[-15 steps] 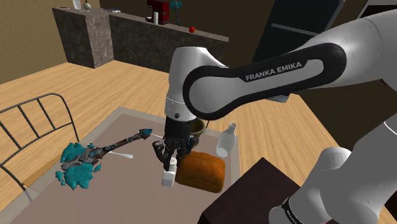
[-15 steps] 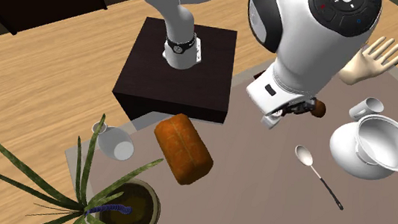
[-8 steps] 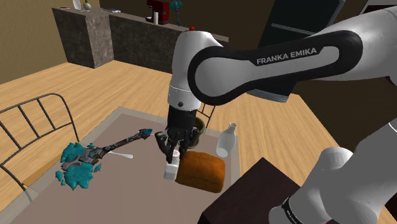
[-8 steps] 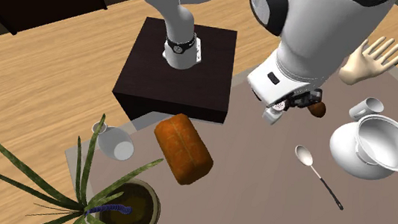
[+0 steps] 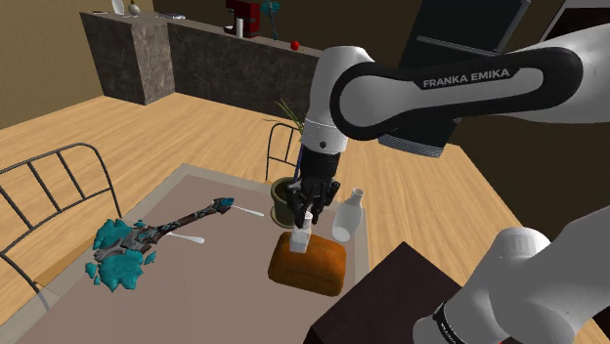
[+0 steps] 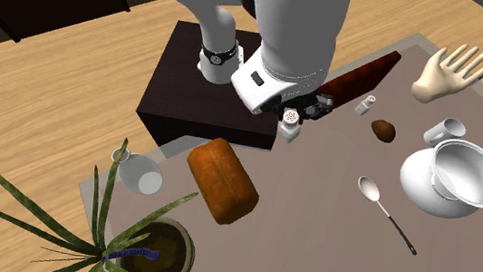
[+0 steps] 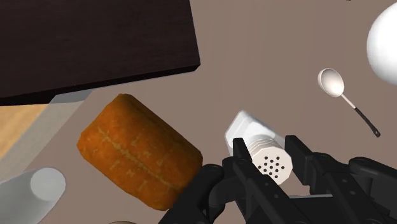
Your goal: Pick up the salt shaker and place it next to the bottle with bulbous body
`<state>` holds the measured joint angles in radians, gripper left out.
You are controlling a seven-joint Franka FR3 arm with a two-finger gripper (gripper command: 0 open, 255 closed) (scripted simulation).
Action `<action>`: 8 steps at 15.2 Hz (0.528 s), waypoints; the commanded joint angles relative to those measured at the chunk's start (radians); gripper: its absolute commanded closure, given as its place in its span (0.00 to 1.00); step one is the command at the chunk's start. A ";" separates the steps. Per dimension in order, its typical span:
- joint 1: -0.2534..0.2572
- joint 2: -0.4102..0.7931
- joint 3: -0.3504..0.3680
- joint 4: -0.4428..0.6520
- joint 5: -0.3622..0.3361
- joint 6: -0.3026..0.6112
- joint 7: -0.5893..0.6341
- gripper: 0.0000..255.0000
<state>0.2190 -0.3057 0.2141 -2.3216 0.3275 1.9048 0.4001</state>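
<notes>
Held aloft: the salt shaker (image 5: 301, 237), near the loaf (image 5: 311, 264).
Shoulder view: the gripper (image 5: 305, 219) clasps it short of the bulbous bottle (image 5: 347, 217). Second exterior view: it hangs beside the stand (image 6: 180, 88). Wrist view: the grip sits near the cap, so it may tilt and slip.

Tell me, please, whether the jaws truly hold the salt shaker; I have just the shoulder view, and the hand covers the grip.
Observer: Yes. In the wrist view both fingers clasp the salt shaker just under its holed top.
Operator: It looks to be above the loaf. Is it?
Observer: No. The wrist view shows the loaf beside it, with bare table showing past its base.
Operator: Does the arm hide anything from me?
Observer: The second exterior view shows a second small shaker standing near a pale model hand.
</notes>
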 commanded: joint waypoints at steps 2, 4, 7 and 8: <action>-0.029 -0.056 -0.051 -0.056 -0.017 -0.020 -0.072 1.00; -0.051 -0.084 -0.085 -0.080 -0.035 -0.036 -0.118 1.00; -0.086 -0.118 -0.138 -0.109 -0.068 -0.058 -0.186 1.00; -0.097 -0.128 -0.156 -0.116 -0.080 -0.066 -0.208 1.00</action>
<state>0.1316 -0.4274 0.0732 -2.4293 0.2575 1.8413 0.2134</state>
